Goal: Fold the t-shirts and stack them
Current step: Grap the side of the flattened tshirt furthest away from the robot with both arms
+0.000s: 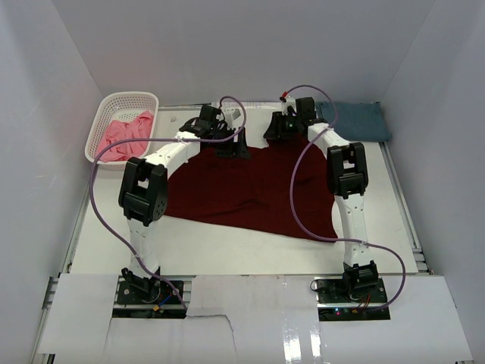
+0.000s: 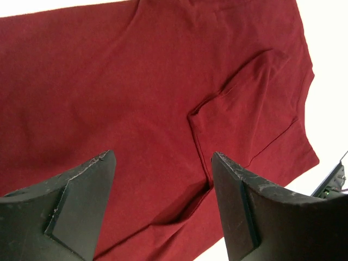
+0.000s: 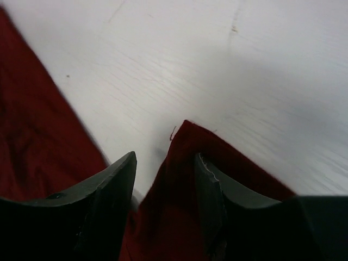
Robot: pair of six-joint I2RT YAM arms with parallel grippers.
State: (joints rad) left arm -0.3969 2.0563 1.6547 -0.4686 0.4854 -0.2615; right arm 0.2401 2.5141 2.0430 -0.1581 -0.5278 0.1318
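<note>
The large dark maroon t-shirt point(image 1: 250, 189) lies spread on the white table, its far edge under both grippers. My left gripper point(image 1: 229, 144) is open and empty, hovering just above the shirt near a folded-in sleeve point(image 2: 250, 109); in the left wrist view its fingertips point(image 2: 163, 163) are wide apart over flat cloth point(image 2: 109, 81). My right gripper point(image 1: 279, 129) is at the shirt's far edge. Its jaws point(image 3: 165, 156) are partly open, with a raised corner of maroon cloth point(image 3: 187, 142) between them, against the right finger. The slate-blue t-shirt point(image 1: 360, 121) lies folded at the back right. The pink t-shirt point(image 1: 125, 135) is crumpled in the basket.
A white lattice basket point(image 1: 129, 98) stands at the back left. White walls enclose the table on three sides. Bare table point(image 3: 217, 65) lies beyond the shirt's far edge, and bare table point(image 1: 227, 250) shows in front of the shirt near the arm bases.
</note>
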